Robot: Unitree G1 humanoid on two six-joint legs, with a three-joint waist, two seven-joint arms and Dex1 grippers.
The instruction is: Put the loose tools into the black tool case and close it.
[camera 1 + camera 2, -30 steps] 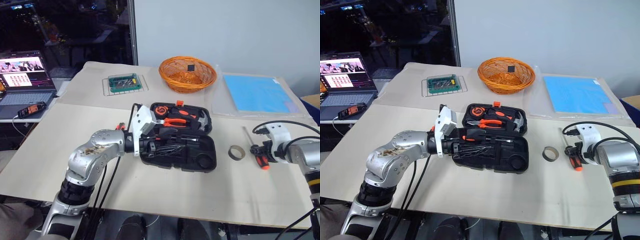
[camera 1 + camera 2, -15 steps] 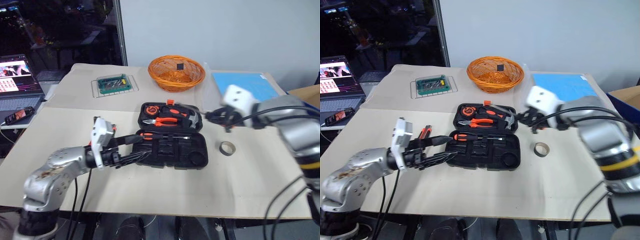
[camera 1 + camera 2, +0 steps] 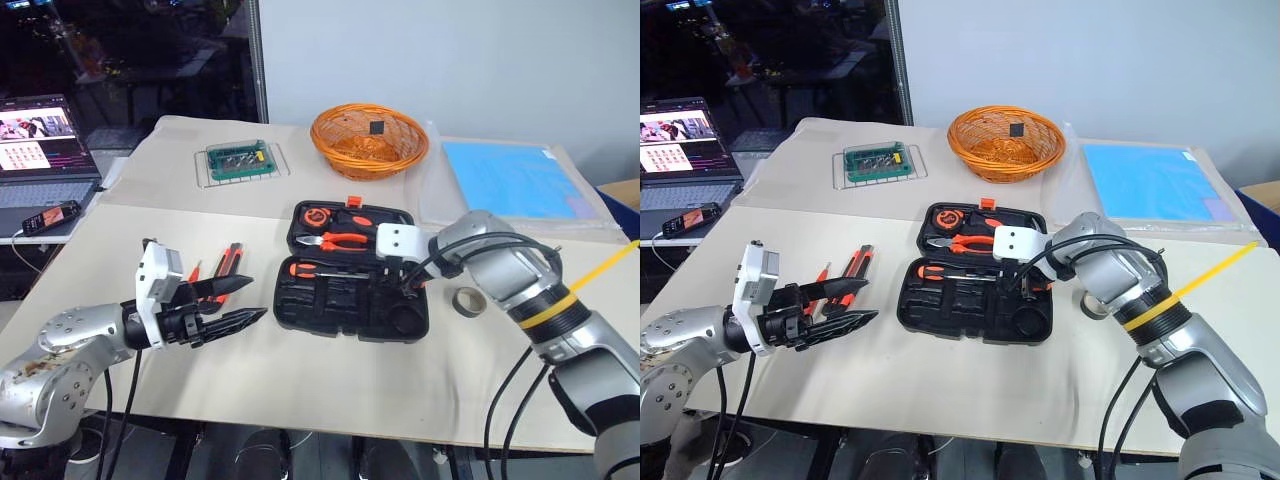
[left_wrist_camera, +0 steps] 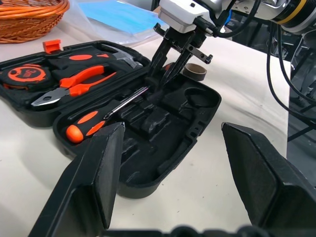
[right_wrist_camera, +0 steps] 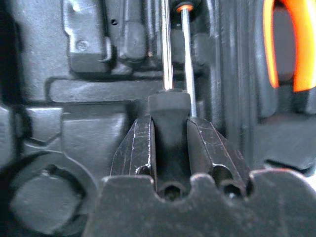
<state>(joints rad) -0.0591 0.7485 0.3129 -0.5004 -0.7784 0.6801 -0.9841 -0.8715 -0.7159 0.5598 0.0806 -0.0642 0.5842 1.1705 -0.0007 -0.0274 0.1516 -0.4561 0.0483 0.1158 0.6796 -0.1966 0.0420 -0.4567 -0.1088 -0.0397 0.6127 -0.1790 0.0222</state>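
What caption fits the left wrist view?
Right gripper lowers a screwdriver into the open black tool case.

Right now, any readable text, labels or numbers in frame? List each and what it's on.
None can be read.
Tape measure in the black tool case: dark marking on its face, too blurred.
Laptop screen: picture thumbnails, text too small.
Green box of bits: no legible label.

Both arms silver-grey metal shells, rounded joints. Left arm (image 3: 70,345) scuffed, brownish worn patches on the upper shell. Right arm (image 3: 520,280) has a yellow band round the forearm. White boxy camera housing on each wrist. Black cables loop along both arms. Fingers (image 4: 98,173) black, wedge-shaped, matte plastic.
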